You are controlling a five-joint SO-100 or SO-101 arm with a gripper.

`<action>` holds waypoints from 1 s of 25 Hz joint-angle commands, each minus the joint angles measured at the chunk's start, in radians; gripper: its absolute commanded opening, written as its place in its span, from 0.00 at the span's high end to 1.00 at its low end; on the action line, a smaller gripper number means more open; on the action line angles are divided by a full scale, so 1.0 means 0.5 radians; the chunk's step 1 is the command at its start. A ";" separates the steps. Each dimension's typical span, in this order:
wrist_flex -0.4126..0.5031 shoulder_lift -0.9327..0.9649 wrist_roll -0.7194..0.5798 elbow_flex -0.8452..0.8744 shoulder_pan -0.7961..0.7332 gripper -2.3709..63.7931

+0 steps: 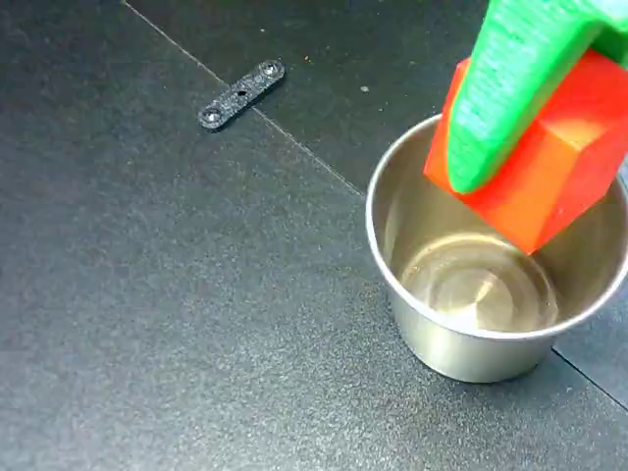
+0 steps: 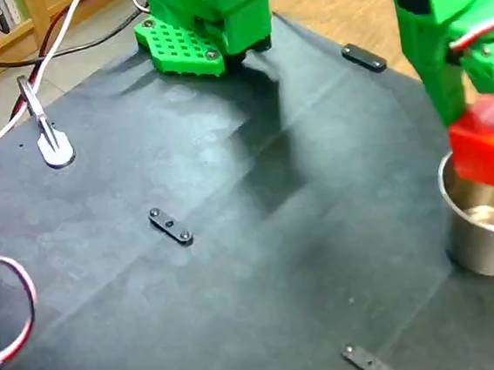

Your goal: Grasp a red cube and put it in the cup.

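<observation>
The red cube point(image 1: 549, 167) hangs tilted just above the open mouth of the cup point(image 1: 461, 339), held between the green fingers point(image 1: 500, 98) of my gripper point(image 1: 520, 128), which is shut on it. In the other fixed view the same red cube point(image 2: 486, 153) sits over the rim of the silver cup point(image 2: 485, 245) at the right edge, under my green gripper point(image 2: 486, 127). The cup stands upright and its shiny inside is empty. The far finger is hidden behind the cube.
A small black flat bracket point(image 1: 241, 94) lies on the dark mat, seen again as the bracket point(image 2: 171, 226) at the bottom edge of the other view. Other black strips point(image 2: 370, 364) point(image 2: 363, 57) lie mid-table and near the mat's edge. The arm's green base point(image 2: 205, 23) stands at the back, with a metal clamp point(image 2: 44, 126) and cables at the left.
</observation>
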 commanded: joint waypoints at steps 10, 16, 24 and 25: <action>0.018 0.018 0.006 -0.025 -0.012 0.52; 0.021 0.083 0.006 -0.046 -0.018 0.52; 0.025 0.687 -0.018 -0.003 -0.021 0.52; 0.028 0.752 -0.021 -0.003 -0.021 0.52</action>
